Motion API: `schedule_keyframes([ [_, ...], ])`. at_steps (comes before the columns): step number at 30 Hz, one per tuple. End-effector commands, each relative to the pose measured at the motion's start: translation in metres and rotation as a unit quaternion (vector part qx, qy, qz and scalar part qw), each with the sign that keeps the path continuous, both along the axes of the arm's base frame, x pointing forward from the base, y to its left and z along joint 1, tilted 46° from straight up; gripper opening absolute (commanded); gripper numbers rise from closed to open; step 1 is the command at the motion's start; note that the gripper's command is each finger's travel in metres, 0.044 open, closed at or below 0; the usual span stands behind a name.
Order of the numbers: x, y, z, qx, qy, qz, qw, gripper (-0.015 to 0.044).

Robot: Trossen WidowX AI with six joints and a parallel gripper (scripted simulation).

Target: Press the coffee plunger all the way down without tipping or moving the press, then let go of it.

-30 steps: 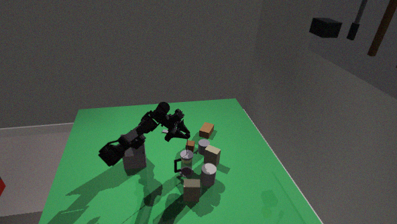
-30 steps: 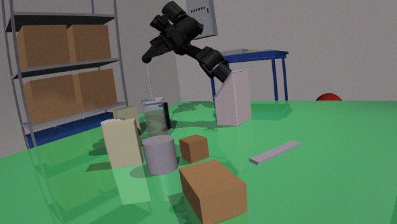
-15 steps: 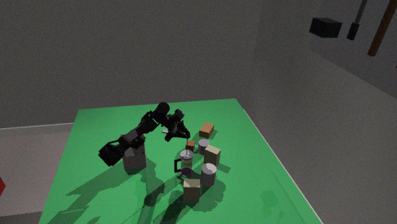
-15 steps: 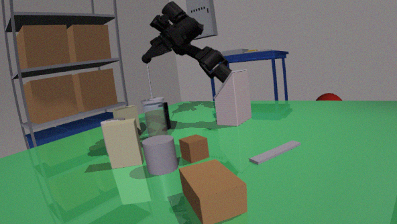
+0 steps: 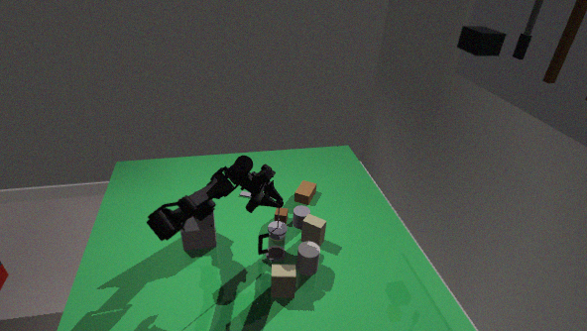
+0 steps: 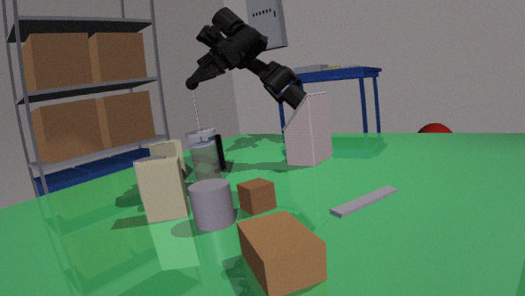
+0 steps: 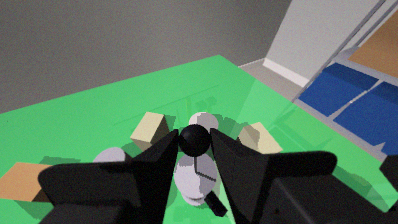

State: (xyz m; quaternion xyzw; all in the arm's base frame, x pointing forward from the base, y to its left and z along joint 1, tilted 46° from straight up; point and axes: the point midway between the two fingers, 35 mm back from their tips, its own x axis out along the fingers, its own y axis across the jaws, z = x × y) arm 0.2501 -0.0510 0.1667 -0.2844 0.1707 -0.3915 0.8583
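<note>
The coffee press [image 5: 277,243] [image 6: 206,159] [image 7: 192,179] stands upright on the green table, its black handle [image 5: 261,244] [image 6: 220,152] [image 7: 216,204] at one side. Its thin plunger rod [image 5: 279,216] [image 6: 196,111] rises high above the lid, up to the black ball knob [image 6: 191,83] [image 7: 194,140]. My gripper [image 5: 282,203] [image 6: 192,82] [image 7: 194,132] is shut on the plunger knob, with one fingertip on each side of it, high above the lid. In the top view the fingers hide most of the knob.
Close around the press stand a grey cylinder [image 5: 308,259] [image 6: 212,205], another grey cylinder [image 5: 300,217], cream blocks [image 5: 284,282] [image 5: 313,230] [image 6: 161,190] and a small orange block [image 5: 281,214] [image 6: 256,196]. A larger orange block [image 5: 305,192] [image 6: 284,253] and a flat grey bar [image 6: 364,201] lie farther off.
</note>
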Motion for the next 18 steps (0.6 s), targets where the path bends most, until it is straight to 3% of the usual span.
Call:
schedule_keyframes([
  [1,0.000,-0.007,-0.014,-0.003,0.016,-0.002,1.000,0.0119],
  [18,0.003,-0.025,-0.036,0.001,0.016,-0.004,1.000,0.0119],
])
